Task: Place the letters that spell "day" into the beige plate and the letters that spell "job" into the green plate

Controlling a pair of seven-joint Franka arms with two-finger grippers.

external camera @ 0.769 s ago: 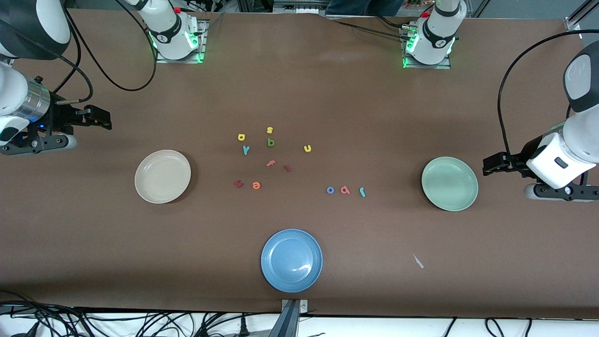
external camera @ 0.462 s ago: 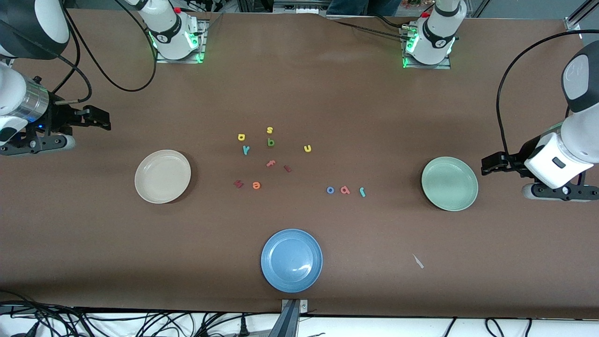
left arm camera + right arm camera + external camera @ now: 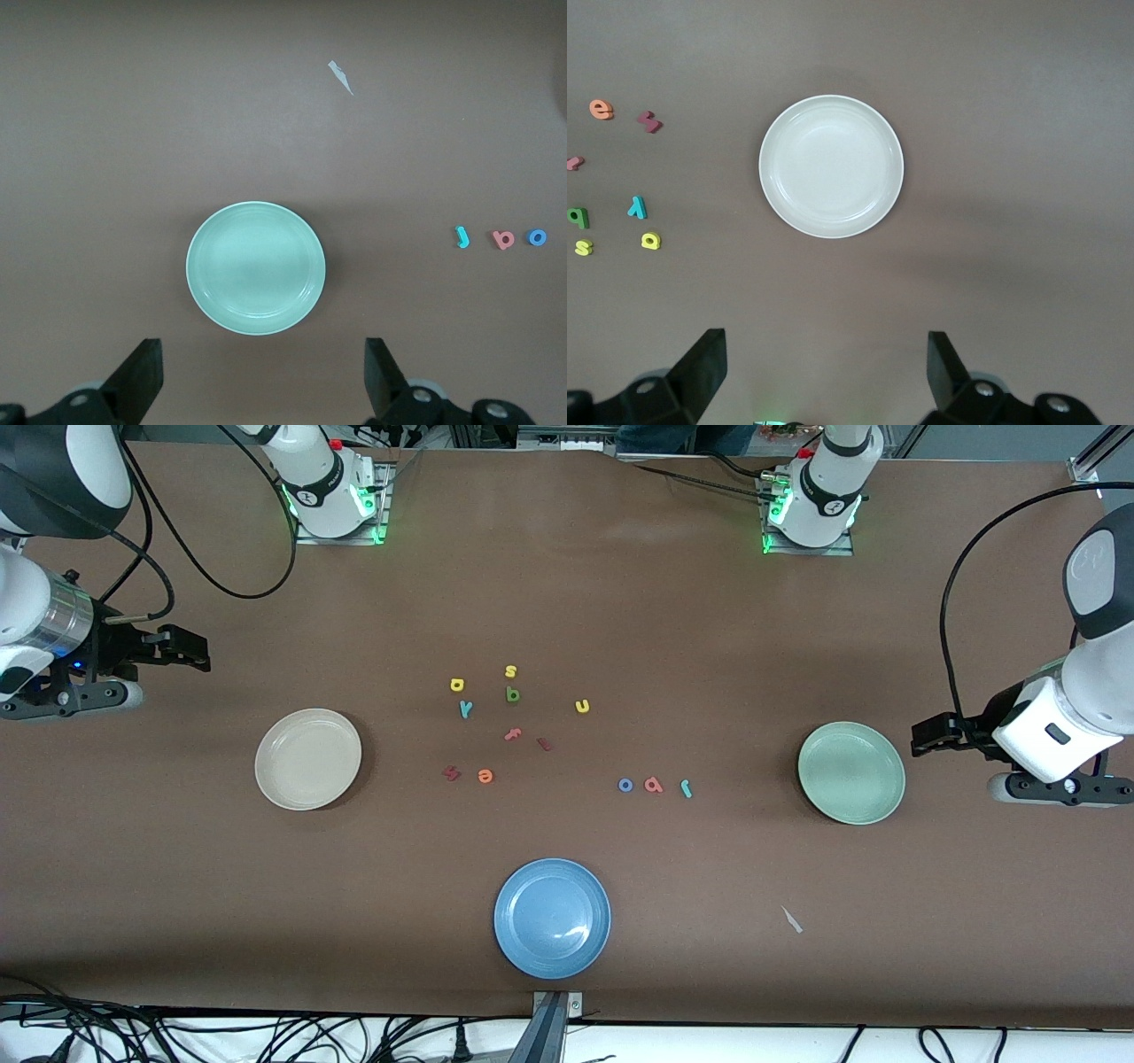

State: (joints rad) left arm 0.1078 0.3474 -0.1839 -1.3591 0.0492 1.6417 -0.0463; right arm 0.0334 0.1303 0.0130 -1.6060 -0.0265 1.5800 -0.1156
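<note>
The beige plate (image 3: 307, 759) (image 3: 831, 166) lies empty toward the right arm's end, the green plate (image 3: 851, 772) (image 3: 255, 268) empty toward the left arm's end. Mid-table, the yellow loop-and-stem letter (image 3: 457, 685) (image 3: 650, 240), teal "y" (image 3: 465, 708) (image 3: 637, 207) and dark green letter (image 3: 512, 694) (image 3: 578, 217) sit close together. The blue "o" (image 3: 625, 785) (image 3: 537, 237), red-pink letter (image 3: 653, 785) (image 3: 503, 239) and teal hook (image 3: 685, 787) (image 3: 462, 236) form a row nearer the green plate. My right gripper (image 3: 197, 655) (image 3: 824, 341) hangs open over bare table beside the beige plate. My left gripper (image 3: 930, 740) (image 3: 261, 350) is open beside the green plate.
A blue plate (image 3: 552, 918) lies near the front edge. Other letters lie among the cluster: yellow "s" (image 3: 510, 671), yellow "u" (image 3: 582, 706), pink letter (image 3: 513, 734), orange "e" (image 3: 485, 776), two dark red ones (image 3: 451, 773) (image 3: 544, 744). A paper scrap (image 3: 791, 919) lies nearer the camera than the green plate.
The left arm has stayed in place. The right arm has barely shifted. Letters and plates lie where they were.
</note>
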